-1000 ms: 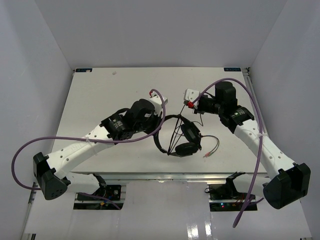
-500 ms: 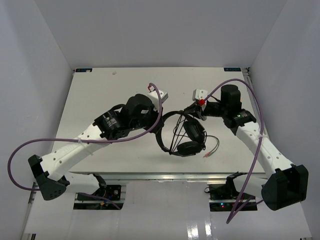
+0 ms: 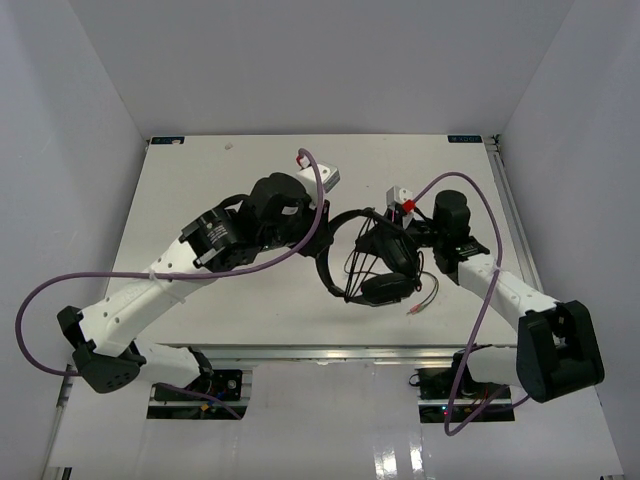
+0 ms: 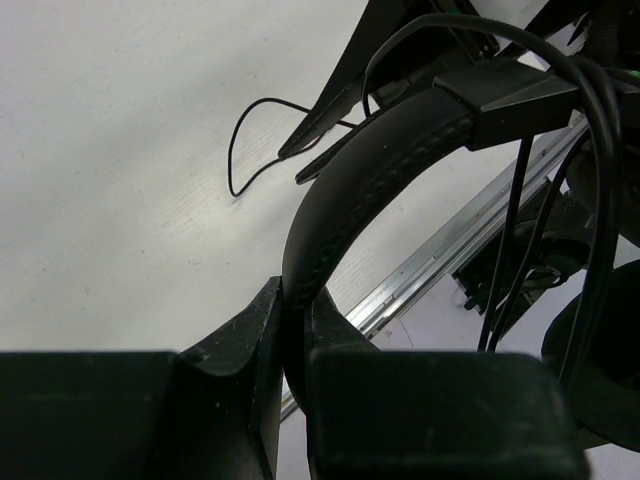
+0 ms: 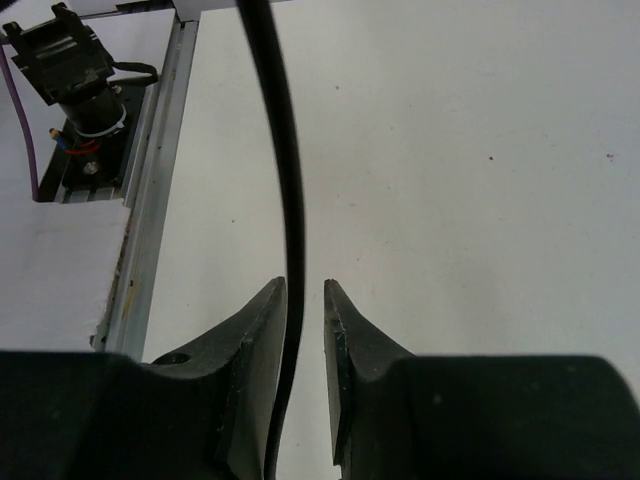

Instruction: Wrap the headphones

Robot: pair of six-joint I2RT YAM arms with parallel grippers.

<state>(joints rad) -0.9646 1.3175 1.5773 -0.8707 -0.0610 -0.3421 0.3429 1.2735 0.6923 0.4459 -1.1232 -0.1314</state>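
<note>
The black headphones (image 3: 382,288) are lifted at mid-table, with the cord wound in loops over the cups. My left gripper (image 3: 324,222) is shut on the thin headband (image 4: 350,190), which is clamped between its fingers (image 4: 250,330). The loose cord end and its light plug (image 3: 412,312) lie on the table to the right. My right gripper (image 3: 388,222) is reaching under the cups. In the right wrist view the dark cord (image 5: 287,180) runs between the fingertips of the right gripper (image 5: 303,286), resting against the left finger (image 5: 262,320) with a gap to the other, so the jaws stand apart.
Purple robot cables (image 3: 310,240) arc over both arms, close to the headphones. The white table (image 3: 200,200) ends in an aluminium rail (image 3: 330,352) at the near edge, with the black arm mounts (image 3: 205,385) below. White walls close in the sides and the back.
The right gripper's jaws have parted around the cord. The right wrist has dropped lower and closer to the cups. The left arm has carried the headphones slightly to the right.
</note>
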